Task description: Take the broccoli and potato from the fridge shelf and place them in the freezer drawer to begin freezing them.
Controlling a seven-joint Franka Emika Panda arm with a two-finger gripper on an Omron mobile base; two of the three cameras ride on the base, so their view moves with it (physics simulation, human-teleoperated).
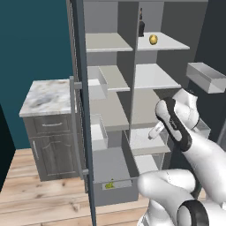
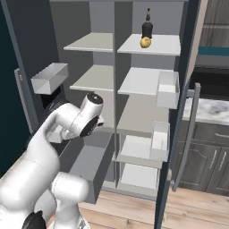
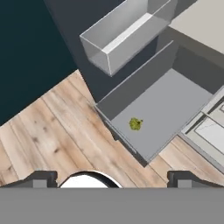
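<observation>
A marble-topped grey cabinet (image 1: 50, 128) is seen at the far left of the left base view, beside the open fridge. At the foot of the fridge the wide, deep grey freezer drawer (image 1: 115, 193) is pulled out, and the tiny yellow-green lumpy broccoli sprig (image 3: 136, 124) lies on its bare floor, near the front wall. Further right and high up, the small smooth golden-yellow potato (image 1: 153, 39) rests on the upper right pale fridge shelf (image 1: 170, 43), just in front of a dark bottle (image 2: 147, 26). A translucent pale door bin (image 1: 206, 77) is mounted at the right. In the hand view, the two-finger gripper (image 3: 112, 178) is held above the drawer with its jaws spread wide and nothing between them.
</observation>
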